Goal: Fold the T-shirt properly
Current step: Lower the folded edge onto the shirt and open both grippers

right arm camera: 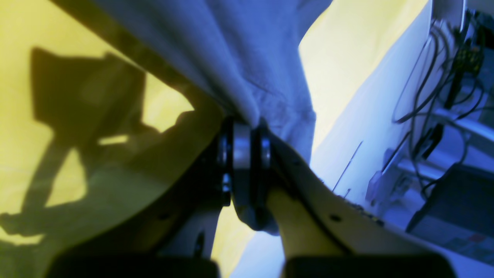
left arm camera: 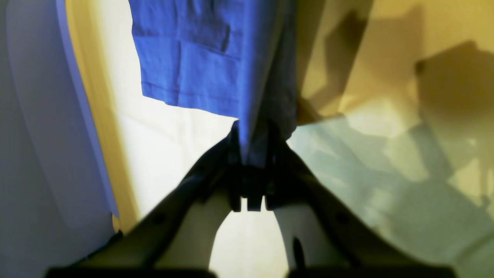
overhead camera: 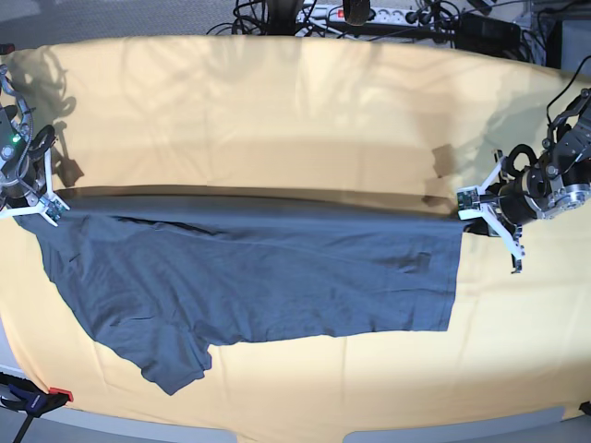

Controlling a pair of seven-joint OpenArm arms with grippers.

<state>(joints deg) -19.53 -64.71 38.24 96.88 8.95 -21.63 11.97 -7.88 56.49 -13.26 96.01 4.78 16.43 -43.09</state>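
Note:
The dark slate-blue T-shirt [overhead camera: 259, 277] lies stretched across the middle of the table, its upper edge pulled into a taut line between both grippers. At the right end of that line, my left gripper [overhead camera: 469, 207] is shut on a corner of the shirt. The left wrist view shows its jaws [left arm camera: 249, 139] pinching a fold of the T-shirt [left arm camera: 193, 58]. My right gripper [overhead camera: 46, 201] holds the opposite end at the far left. In the right wrist view it [right arm camera: 249, 127] is shut on bunched T-shirt [right arm camera: 239, 58] cloth. A sleeve [overhead camera: 171, 365] hangs toward the front edge.
A yellow-orange tablecloth [overhead camera: 295, 120] covers the whole table. Cables and a power strip [overhead camera: 369, 14] run along the back edge. A red clamp [overhead camera: 57, 395] sits at the front-left corner. Beyond the table edge, the right wrist view shows more cables [right arm camera: 444, 77].

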